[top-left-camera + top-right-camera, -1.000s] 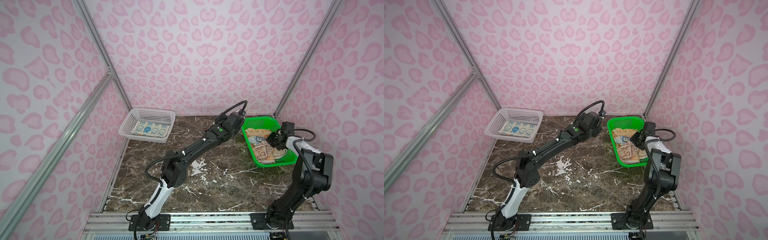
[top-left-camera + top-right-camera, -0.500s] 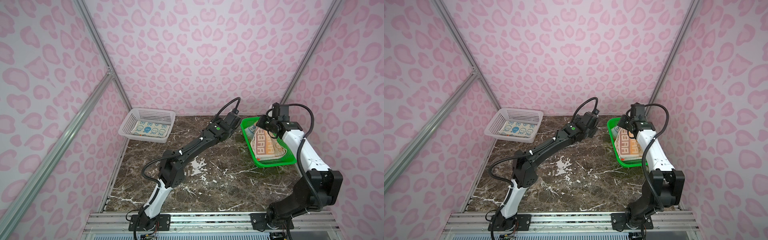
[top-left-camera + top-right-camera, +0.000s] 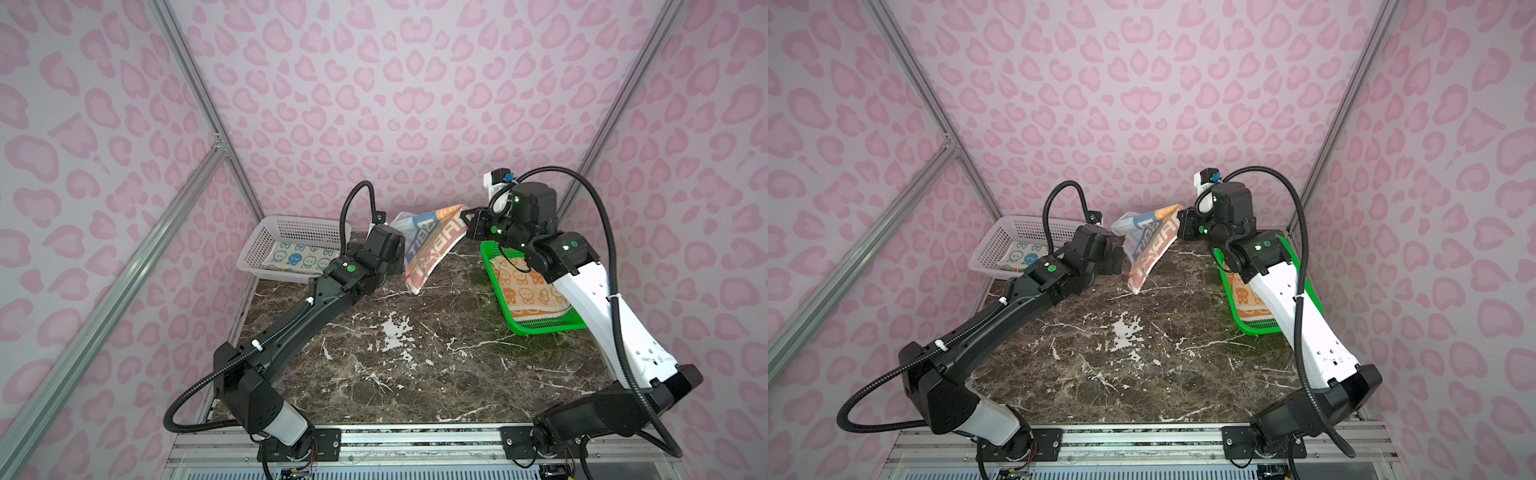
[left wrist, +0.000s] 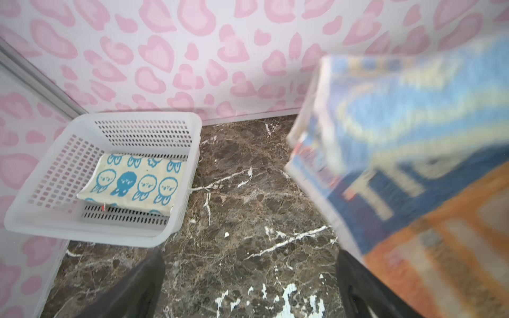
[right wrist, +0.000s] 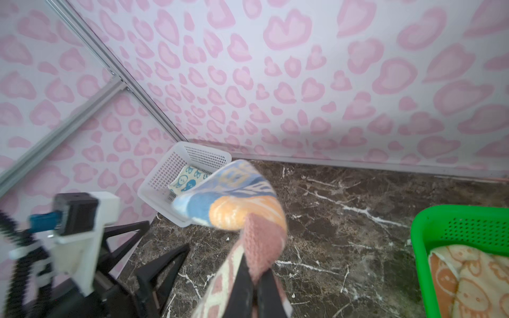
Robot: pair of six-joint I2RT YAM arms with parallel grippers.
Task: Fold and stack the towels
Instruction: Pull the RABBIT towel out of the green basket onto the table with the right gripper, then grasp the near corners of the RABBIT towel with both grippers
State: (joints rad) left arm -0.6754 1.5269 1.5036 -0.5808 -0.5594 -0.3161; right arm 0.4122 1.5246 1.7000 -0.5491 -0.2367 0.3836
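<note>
right hand (image 3: 468, 220): clamped shut on one corner of the mixed blue/orange towel (image 3: 432, 245), raised over the back of the surface (image 3: 395, 365)
mixed blue/orange towel: hangs unfolded from that single corner, between the two baskets; low tip in the air, well clear of the surface
left hand (image 3: 1116, 259): jaws wide apart, empty, just beside the hanging edge; looks not to be touching
blue towel (image 3: 296, 258): folded flat inside the white basket (image 3: 257, 249), back left
orange towel (image 3: 524, 286): lies loose in the green basket (image 3: 540, 330) on the right, looks unfolded
step (guess): left hand takes a second corner so the cloth can be spread flat and folded
progress (guess): one of three done
risk 1: cloth swings, so left hand closes on air or on mid-edge rather than a corner, giving a crooked spread
risk 2: the one-corner pinch is thin; a sideways tug could pull it free and the towel drops in a heap
risk 3: right arm (image 3: 590, 299) crosses over the green basket; a low move could catch the rim or drag the orange towel out
</note>
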